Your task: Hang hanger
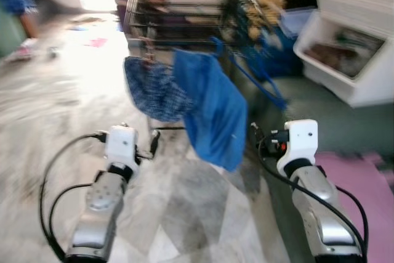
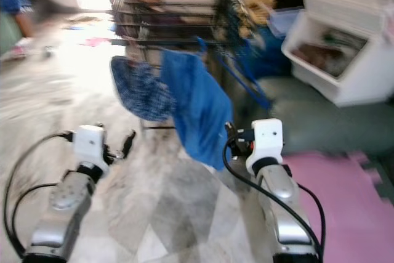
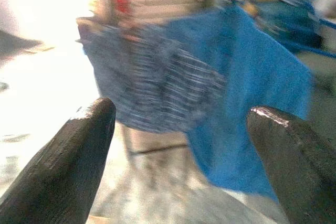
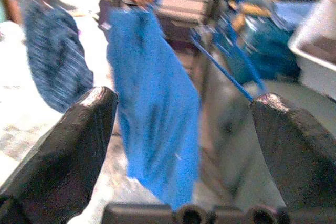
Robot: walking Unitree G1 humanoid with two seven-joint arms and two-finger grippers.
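Left eye view is blurred, as would be expected while the robot walks, yet a wire drying rack [image 1: 184,4] can be made out ahead on the pale marbled floor [image 1: 191,214]. Two garments are draped from the near edge of the rack: a plain blue cloth [image 1: 212,112] and, just beside it toward the robot's left, a blue-and-white patterned cloth [image 1: 154,90]; they overlap slightly and hang free above the floor, presumably put there to dry. Whether either is carried on a hanger cannot be told, but a separate empty hanger can be made out; a thin blue bar [image 4: 223,72] slanting down beside the plain cloth is part of it. A white storage bin [image 1: 351,53] is seen to the right of the rack, and a pink mat [image 1: 363,183] lies on the floor under the right arm. Both arms are held forward at a low level, short of the rack. The left pincer [image 3: 181,124] is released, its two black fingers spread wide with the patterned cloth framed between them and nothing grasped. The right pincer [image 4: 184,114] is likewise released and empty, the plain blue cloth being framed between its fingers. The pincers appear to be kept spread in readiness for a grasp, and the task is judged to be at its approach stage.
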